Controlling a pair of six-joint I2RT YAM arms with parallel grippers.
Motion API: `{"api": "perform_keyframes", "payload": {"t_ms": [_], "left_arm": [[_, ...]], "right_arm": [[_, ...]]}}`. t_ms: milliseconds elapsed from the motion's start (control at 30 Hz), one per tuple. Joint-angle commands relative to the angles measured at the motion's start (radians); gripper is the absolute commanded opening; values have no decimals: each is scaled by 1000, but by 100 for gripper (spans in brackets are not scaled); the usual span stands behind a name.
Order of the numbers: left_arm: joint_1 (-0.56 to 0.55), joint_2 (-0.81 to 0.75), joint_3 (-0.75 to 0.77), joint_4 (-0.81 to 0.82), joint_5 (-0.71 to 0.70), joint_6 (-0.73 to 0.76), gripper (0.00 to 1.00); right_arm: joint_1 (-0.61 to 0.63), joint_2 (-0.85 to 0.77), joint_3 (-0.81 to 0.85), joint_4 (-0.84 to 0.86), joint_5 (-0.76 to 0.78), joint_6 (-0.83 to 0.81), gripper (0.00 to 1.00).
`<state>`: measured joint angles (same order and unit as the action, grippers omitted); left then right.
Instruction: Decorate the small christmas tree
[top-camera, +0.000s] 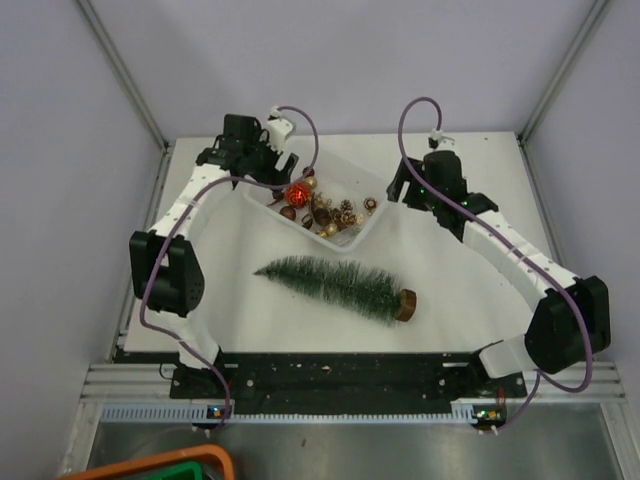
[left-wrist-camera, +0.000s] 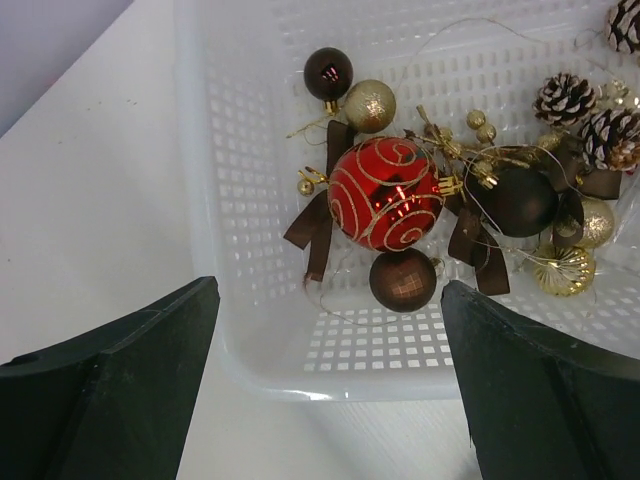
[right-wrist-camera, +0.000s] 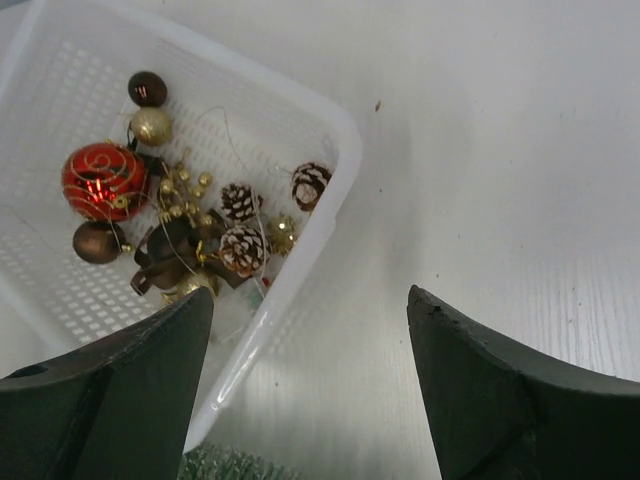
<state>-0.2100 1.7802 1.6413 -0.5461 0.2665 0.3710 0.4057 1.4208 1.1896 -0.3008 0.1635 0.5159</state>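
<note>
Two grippers: left gripper (left-wrist-camera: 325, 300) and right gripper (right-wrist-camera: 310, 295), fingers apart, empty.
Tree (top-camera: 335, 280): lying flat, centre frame.
Tray (left-wrist-camera: 235, 200): upper centre, holds red bauble (left-wrist-camera: 385, 193), pinecones (right-wrist-camera: 243, 250).

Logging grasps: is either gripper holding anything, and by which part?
Nothing is held. The left gripper is open above the red bauble in the white tray; the right gripper is open over the tray's corner. The small christmas tree lies untouched.

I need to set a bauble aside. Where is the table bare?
Bare: the table right of the basket, and the strip between the tree and the near edge. Crowded: inside the basket, heaped with baubles and pinecones.
</note>
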Motion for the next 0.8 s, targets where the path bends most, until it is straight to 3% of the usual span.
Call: {"api": "perform_keyframes", "payload": {"t_ms": [0,300,500,667,733,767], "left_arm": [[-46,57,48,35,-15,176,99],[-66,162,132,43,-58,215,95],[-68,231,195,-15,-72,262,61],[-71,249,192,-61,-67,309,57],[-72,251,192,-64,-75,319,50],[-74,252,195,-66,-79,324,41]], "right_arm": [[5,-51,-64,49,-73,-1,78],[5,-71,-85,72,-111,1,75],[7,-68,-93,80,-116,1,73],[5,-75,-88,80,-102,-4,72],[5,-77,-87,80,-104,-4,72],[7,-80,-84,80,-105,-2,71]]}}
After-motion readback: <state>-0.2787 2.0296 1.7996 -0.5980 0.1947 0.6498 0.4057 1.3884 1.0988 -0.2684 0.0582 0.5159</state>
